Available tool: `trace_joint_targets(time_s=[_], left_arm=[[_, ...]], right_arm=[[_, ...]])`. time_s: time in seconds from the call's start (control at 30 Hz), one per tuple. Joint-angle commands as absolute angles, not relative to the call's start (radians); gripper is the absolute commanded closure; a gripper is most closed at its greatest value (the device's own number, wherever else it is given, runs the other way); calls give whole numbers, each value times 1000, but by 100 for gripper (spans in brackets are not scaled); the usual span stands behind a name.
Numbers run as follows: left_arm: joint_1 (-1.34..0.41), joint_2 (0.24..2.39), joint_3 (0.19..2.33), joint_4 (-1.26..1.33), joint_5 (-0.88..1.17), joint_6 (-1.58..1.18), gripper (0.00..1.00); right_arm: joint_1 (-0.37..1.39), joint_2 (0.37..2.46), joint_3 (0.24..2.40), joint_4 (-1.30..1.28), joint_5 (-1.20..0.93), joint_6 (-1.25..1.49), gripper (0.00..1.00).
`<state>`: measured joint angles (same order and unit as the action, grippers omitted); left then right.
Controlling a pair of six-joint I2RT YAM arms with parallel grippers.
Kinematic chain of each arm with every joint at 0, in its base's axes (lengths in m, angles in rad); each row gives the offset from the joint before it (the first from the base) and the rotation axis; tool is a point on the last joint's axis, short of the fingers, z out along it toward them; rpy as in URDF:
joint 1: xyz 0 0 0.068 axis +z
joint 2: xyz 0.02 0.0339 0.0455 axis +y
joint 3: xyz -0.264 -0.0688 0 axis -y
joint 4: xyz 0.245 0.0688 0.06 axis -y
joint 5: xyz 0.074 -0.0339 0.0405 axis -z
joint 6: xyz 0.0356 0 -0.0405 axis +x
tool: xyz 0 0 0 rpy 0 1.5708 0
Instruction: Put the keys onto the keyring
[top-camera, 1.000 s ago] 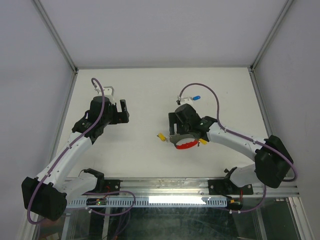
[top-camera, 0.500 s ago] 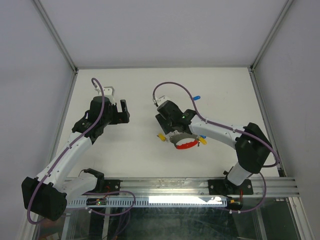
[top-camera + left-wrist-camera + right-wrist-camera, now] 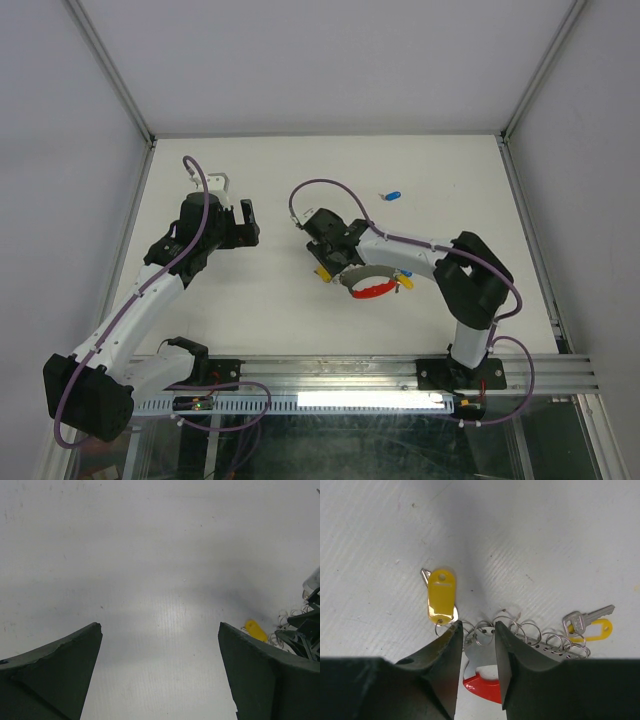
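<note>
My right gripper hangs low over a curved metal rack with a red grip and a row of several thin wire rings. Its fingers stand a narrow gap apart, straddling one keyring at the rack's left end without pinching it. A key with a yellow tag lies just left of the fingers, on a ring. A second silver key with a yellow loop lies at the rack's right end. A blue key lies alone at the back. My left gripper is open and empty.
In the top view the rack lies at the table's middle front, with my right gripper above its left end. My left gripper hovers to the left. The enclosure walls border the table on three sides.
My right arm has swung left across the rack to its left end. The left arm has not moved.
</note>
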<state>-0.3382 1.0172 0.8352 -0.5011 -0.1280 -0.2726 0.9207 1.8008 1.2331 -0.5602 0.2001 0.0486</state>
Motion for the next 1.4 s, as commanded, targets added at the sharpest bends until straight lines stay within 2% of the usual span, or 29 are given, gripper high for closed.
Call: trace_joint_targets(time_s=[0.0,0.5,0.93,1.3,1.37], left_arm=[[-328,1005,847,-492,-112,-274,1],[-328,1009,847,-492,-110,-275,1],[-329,1011,847,-492,-116,-270,1],[-328,1017,846,-492,-111,-268,1],[-328,1019,846,-492,-111,-267,1]], right_arm=[[926,1816,1285,-577,184,19,68],[927,1866,1291,-603,271,27,71],[907,1860,1287,-591,387,75,100],[835,1841,1278,-597,426,125,100],[826,1835,1277,-591,426,135,92]])
